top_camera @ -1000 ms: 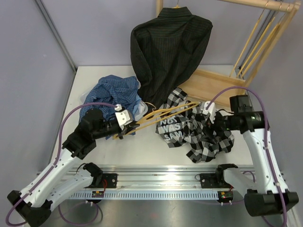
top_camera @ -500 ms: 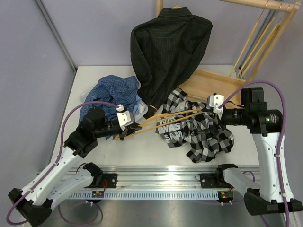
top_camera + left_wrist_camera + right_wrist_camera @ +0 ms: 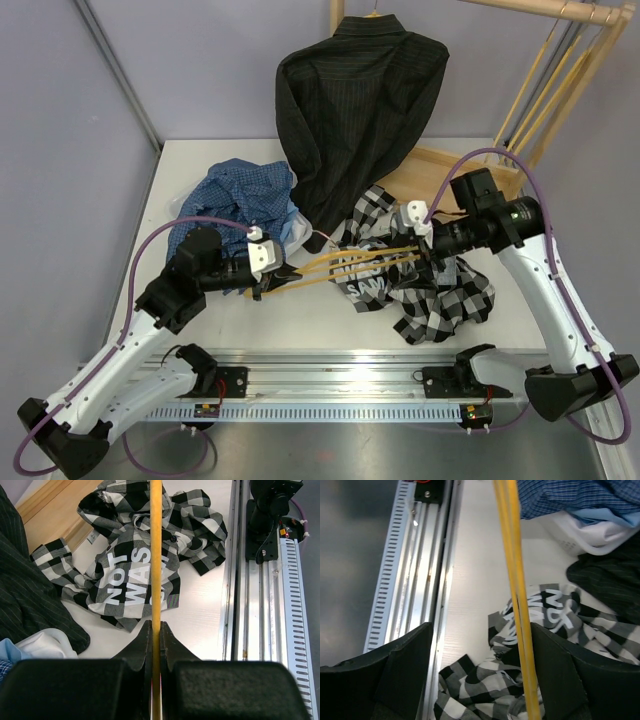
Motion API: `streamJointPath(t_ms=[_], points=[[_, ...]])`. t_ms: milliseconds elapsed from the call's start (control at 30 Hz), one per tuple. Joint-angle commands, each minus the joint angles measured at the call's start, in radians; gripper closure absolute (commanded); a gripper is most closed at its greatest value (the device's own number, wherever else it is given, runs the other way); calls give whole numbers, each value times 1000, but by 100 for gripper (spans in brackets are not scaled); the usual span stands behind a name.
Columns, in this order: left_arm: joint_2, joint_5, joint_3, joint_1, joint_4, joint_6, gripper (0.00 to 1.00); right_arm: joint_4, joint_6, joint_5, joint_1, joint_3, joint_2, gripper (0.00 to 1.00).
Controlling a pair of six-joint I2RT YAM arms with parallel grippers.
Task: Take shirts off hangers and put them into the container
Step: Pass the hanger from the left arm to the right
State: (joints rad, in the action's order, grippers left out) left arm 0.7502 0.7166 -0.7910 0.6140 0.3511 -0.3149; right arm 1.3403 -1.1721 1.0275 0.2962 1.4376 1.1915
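The left claw (image 3: 156, 632) is clamped tight on the hanger (image 3: 156, 555). It pinches one thin yellow bar near its end, so the frame is carried above the table (image 3: 300, 310) instead of dropping. Across from it the right claw (image 3: 480, 630) stands wide. Both hanger bars run between its fingers (image 3: 405, 670), nearer one side, and no contact shows. It looks set either to close on the far end or to clear out.

Under the hanger lies the checked shirt (image 3: 430, 290), crumpled on the table. It is off the frame by the look of it, but not in the basket (image 3: 568, 544), so it likely needs the next lift. The basket sits at the left, buried under the blue shirt (image 3: 240, 190). Only the right wrist view catches what seems to be its perforated white edge.

The top view alone shows the pinstriped shirt (image 3: 355, 110) hanging at the back, not yet taken down. The left wrist view best shows the print on the checked cloth and how squarely the bar sits in the grip.
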Motion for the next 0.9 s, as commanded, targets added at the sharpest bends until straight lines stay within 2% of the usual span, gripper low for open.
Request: streamJointPath(t_ms=[0,133,167,533,567,633,700,867], points=[[-2,43,-20,-3,-38,-24,100,51,54,-60,73,-29,-24,17],[-2,40,-19,-3,-37,-26,100,53,51,-60,86,-22,-17,36],[-2,43,-19,-3,-37,-26,100,54,49,-64,87,-22,-17,43],[-12,34,-16,-5,-43,-21,100,45,58,-78,100,-45,-12,69],[-14,32,-14,-5,-41,-18,100,37,61,-83,100,-46,-18,74],[-15,29,-14,-5,-44,-18,100,23,75,-84,100,-49,-26,94],[-18,27,-13,-5,-46,-15,100,0,92,-81,100,-54,-44,100],[-31,7,-7,-5,-57,-10,100,-7,147,-66,100,-31,-66,100]])
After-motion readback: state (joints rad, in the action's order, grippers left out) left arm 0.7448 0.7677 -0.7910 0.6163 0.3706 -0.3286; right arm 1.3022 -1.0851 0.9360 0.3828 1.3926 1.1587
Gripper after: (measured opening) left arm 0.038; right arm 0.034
